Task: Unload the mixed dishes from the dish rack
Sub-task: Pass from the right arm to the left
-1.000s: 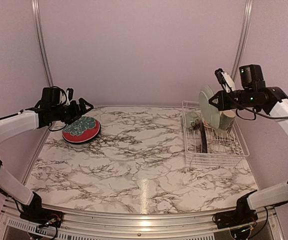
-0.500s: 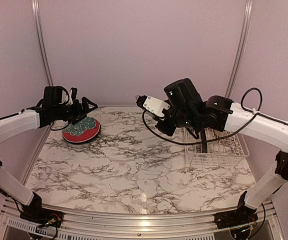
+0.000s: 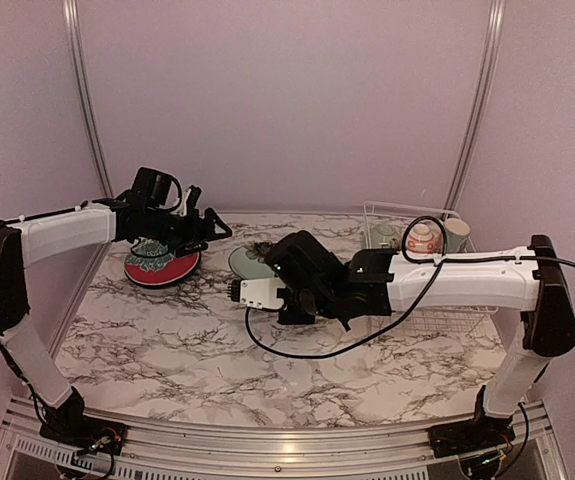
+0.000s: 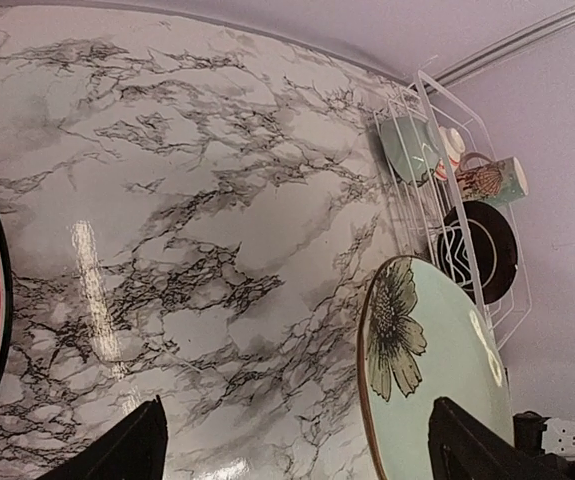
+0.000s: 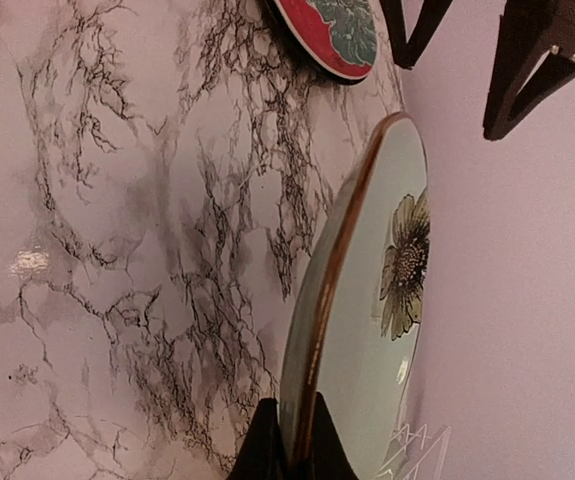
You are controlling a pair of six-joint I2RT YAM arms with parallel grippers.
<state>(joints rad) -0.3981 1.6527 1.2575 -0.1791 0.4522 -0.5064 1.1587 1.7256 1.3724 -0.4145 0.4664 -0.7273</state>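
My right gripper (image 3: pixel 270 268) is shut on the rim of a pale green plate with a flower print (image 3: pixel 249 262), held low over the table just right of the dark red patterned plate (image 3: pixel 162 264). The right wrist view shows the fingers (image 5: pixel 292 440) clamping that plate (image 5: pixel 377 300) edge-on. My left gripper (image 3: pixel 203 226) is open and empty above the red plate's right side. In the left wrist view (image 4: pixel 292 462) the green plate (image 4: pixel 432 370) lies by its right finger. The white wire dish rack (image 3: pixel 372 212) holds a patterned bowl (image 3: pixel 422 238), a mug (image 3: pixel 455 235), another green plate (image 3: pixel 382 236) and a black-rimmed plate (image 4: pixel 477 250).
The marble table (image 3: pixel 167 340) is walled by pale purple panels at the back and sides. My right arm (image 3: pixel 437 280) stretches across the table in front of the rack. The left gripper's fingers (image 5: pixel 537 50) show just beyond the held plate in the right wrist view.
My right arm has swung from above the rack to the table's middle left, carrying the pale green plate down. My left gripper has shifted right, over the red plate's edge.
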